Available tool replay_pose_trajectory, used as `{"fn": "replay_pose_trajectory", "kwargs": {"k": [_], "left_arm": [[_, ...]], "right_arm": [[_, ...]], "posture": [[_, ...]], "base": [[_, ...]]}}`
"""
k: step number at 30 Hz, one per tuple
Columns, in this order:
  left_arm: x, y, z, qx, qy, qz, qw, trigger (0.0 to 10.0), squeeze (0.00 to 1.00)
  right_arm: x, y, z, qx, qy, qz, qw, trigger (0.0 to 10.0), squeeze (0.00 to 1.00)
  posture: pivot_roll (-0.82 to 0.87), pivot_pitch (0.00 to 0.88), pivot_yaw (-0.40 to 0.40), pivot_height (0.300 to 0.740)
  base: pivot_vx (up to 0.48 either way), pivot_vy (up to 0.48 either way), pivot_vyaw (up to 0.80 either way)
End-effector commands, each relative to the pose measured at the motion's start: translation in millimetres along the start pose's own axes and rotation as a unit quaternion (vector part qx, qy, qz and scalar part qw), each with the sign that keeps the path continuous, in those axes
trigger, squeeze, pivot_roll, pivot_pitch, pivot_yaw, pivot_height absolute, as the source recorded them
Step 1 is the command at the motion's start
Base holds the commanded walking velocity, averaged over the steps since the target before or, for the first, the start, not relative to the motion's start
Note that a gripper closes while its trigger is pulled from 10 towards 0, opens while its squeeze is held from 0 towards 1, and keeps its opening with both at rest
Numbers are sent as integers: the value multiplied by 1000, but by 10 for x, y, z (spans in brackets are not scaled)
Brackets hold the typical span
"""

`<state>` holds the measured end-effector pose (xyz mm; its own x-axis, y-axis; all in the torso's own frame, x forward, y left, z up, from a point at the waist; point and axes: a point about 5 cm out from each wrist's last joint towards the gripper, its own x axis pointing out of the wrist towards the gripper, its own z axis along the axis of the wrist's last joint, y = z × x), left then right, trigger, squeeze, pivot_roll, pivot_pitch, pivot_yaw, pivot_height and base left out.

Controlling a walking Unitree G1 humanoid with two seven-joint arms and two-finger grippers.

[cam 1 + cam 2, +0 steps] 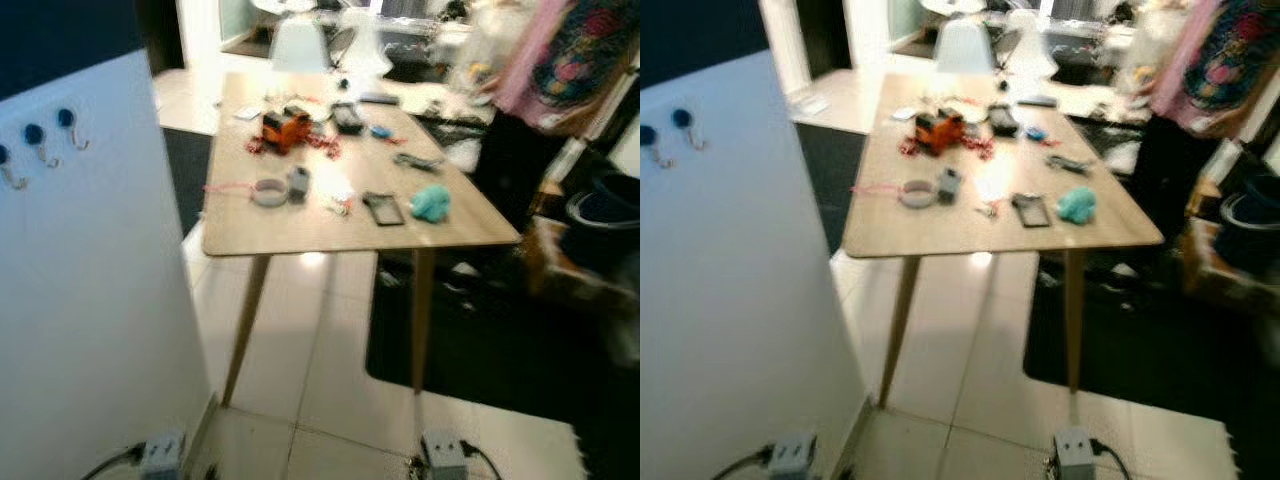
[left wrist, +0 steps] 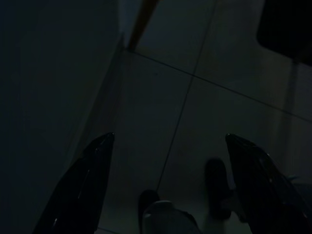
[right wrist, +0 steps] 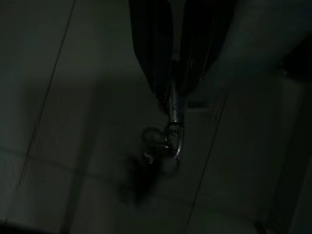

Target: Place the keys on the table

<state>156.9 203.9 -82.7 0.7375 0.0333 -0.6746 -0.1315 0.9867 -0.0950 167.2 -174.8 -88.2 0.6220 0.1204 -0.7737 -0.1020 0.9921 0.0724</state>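
Right wrist view shows my right gripper (image 3: pixel 175 90) pinched tight on the keys (image 3: pixel 168 136), which dangle over the floor. They look small, hard and slippery, so I grip the metal clip. My left gripper (image 2: pixel 168 185) hangs wide. I see the table (image 1: pixel 250 235) ahead.

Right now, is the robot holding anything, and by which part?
Yes. The right gripper pinches the keys by the metal clip at their top; they dangle below. The left gripper holds nothing.

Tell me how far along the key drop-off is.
Pickup looks done: the right gripper is shut on the keys, hanging low over the tiled floor. The left gripper is open and idle. Still left: closing in on the wooden table ahead and setting the keys down.
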Motion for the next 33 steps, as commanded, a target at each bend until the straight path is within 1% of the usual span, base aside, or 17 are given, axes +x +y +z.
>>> {"fn": "replay_pose_trajectory", "kwargs": {"k": [1,6,8,12,19,27,30,33], "left_arm": [[14,-10,19,-6,-2,2,1000,10000,0],[19,-7,34,-12,-5,4,1000,10000,0],[23,-9,42,-12,-6,5,1000,10000,0],[28,-8,55,-22,-10,10,1000,10000,0],[38,2,83,-35,-18,21,999,10000,0],[57,16,131,-40,-24,30,998,10000,0],[67,12,161,-36,-29,29,999,10000,0],[93,-7,243,-34,-46,27,998,10000,0]], "right_arm": [[-1,-32,29,-9,-5,-2,1000,10000,0],[5,-24,39,-8,-4,2,1000,10000,0],[9,-19,48,-22,-2,5,1000,10000,0],[13,-1,53,-15,-2,13,1000,10000,0],[20,13,66,-18,-3,17,1000,10000,0],[33,48,93,-21,-6,22,1000,10000,0],[36,57,100,-20,-8,22,1000,10000,0],[38,63,104,-20,-9,23,999,10000,0]], "posture": [[32,52,-4,740],[34,54,-7,740],[34,54,-7,740],[37,58,-10,740],[43,64,-16,740],[44,66,-10,740],[44,67,-8,740],[48,69,-9,740]], "base": [[0,0,-800],[0,0,-800],[0,0,0],[0,0,0],[0,0,0],[0,0,0],[0,-355,0],[0,-480,0]]}}
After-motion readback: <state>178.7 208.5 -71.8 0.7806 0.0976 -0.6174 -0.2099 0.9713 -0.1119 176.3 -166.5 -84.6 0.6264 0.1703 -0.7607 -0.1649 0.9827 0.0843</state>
